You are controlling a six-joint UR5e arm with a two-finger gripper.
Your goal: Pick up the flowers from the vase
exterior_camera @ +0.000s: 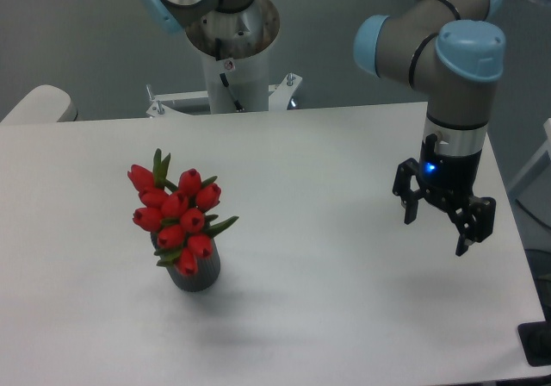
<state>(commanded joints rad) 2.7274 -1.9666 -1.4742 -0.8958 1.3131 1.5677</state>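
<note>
The flowers [176,212], a tight bunch of red tulip buds with green leaves, stand in the vase [199,275], a short dark grey ribbed cylinder at the left of the white table [327,300]. The bunch leans up and to the left and hides the vase's rim. My gripper [437,234] hangs above the table's right side, far to the right of the flowers. Its black fingers are spread apart with nothing between them, so it is open.
The arm's base column [231,59] stands behind the table's far edge at centre. The table's right edge runs just beyond the gripper. A pale rounded object [39,103] sits at the far left corner.
</note>
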